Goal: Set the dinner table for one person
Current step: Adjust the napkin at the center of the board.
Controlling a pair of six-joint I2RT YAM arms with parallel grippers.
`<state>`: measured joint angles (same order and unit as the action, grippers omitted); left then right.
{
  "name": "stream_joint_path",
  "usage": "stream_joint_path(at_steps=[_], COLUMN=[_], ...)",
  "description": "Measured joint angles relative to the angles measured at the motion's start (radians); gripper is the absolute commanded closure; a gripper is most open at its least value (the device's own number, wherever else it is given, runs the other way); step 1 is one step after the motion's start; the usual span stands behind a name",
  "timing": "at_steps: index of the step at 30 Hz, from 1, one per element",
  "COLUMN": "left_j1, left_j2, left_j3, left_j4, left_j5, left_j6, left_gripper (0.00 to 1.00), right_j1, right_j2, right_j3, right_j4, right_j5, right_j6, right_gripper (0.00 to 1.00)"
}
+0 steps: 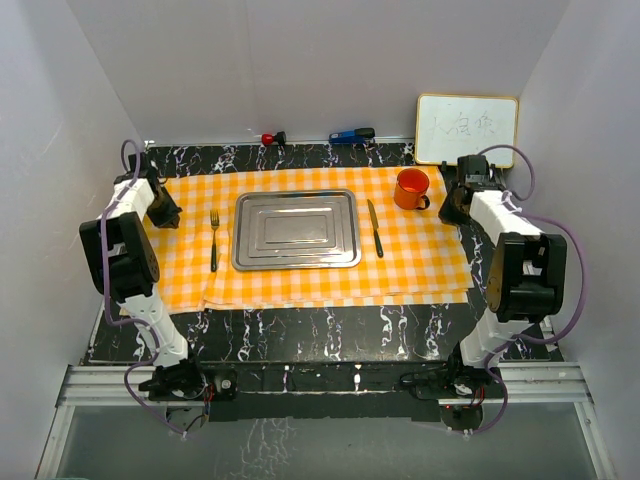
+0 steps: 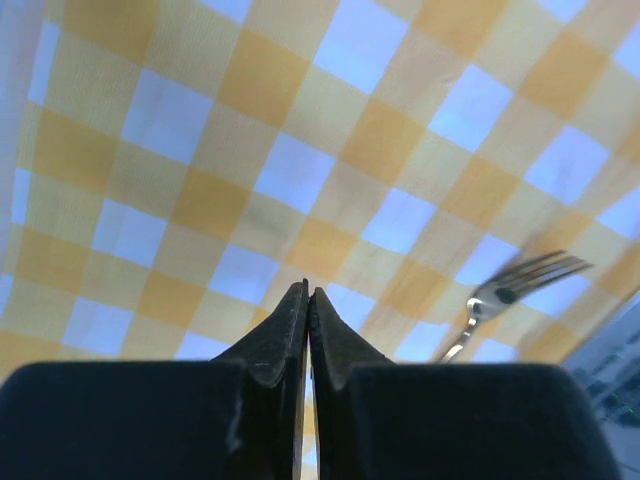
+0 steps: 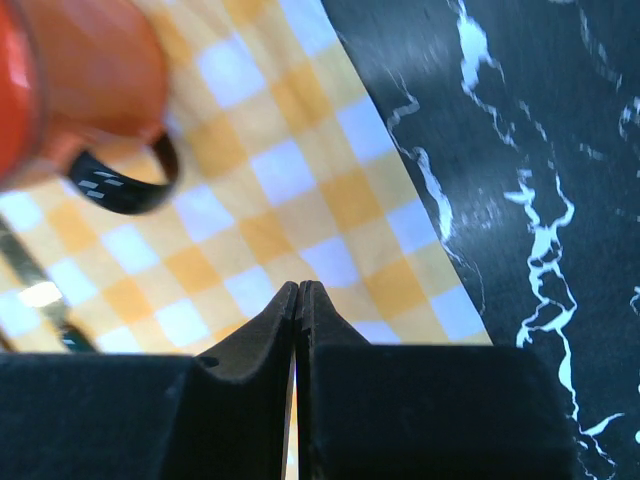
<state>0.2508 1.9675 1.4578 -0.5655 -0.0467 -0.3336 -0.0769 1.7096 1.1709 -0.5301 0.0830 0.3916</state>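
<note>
Left gripper (image 1: 168,215), pressed together and empty, sits just left of the fork (image 1: 214,240), which runs top-to-bottom in frame, so it's easily the nearer arm.

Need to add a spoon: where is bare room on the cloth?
Free: cloth right of the knife, nearside of the mug; the strip between tray and the cloth's near edge; bare dinner table past that. Crowded: around the fork, between left gripper and tray; mug corner, by right gripper.

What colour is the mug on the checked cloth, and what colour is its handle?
Orange-red mug with a black handle; the right wrist view shows it best.
</note>
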Motion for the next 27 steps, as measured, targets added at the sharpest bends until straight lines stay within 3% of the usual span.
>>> stream_joint_path(at_steps=[8, 14, 27], left_j1=[-0.02, -0.023, -0.022], left_j2=[-0.008, 0.154, 0.514], left_j3=[0.093, 0.181, 0.75], left_j4=[-0.012, -0.015, -0.053], left_j5=[0.022, 0.032, 0.068], left_j6=[0.016, 0.009, 0.0], left_gripper=[1.0, 1.0, 1.0], right_j1=[0.032, 0.06, 0.127], right_j2=[-0.019, -0.019, -0.022], right_j3=[0.071, 0.001, -0.077], right_j4=[-0.039, -0.08, -0.151], right_j5=[-0.069, -0.115, -0.135], right_j6=[0.006, 0.023, 0.034], right_gripper=[1.0, 1.0, 1.0])
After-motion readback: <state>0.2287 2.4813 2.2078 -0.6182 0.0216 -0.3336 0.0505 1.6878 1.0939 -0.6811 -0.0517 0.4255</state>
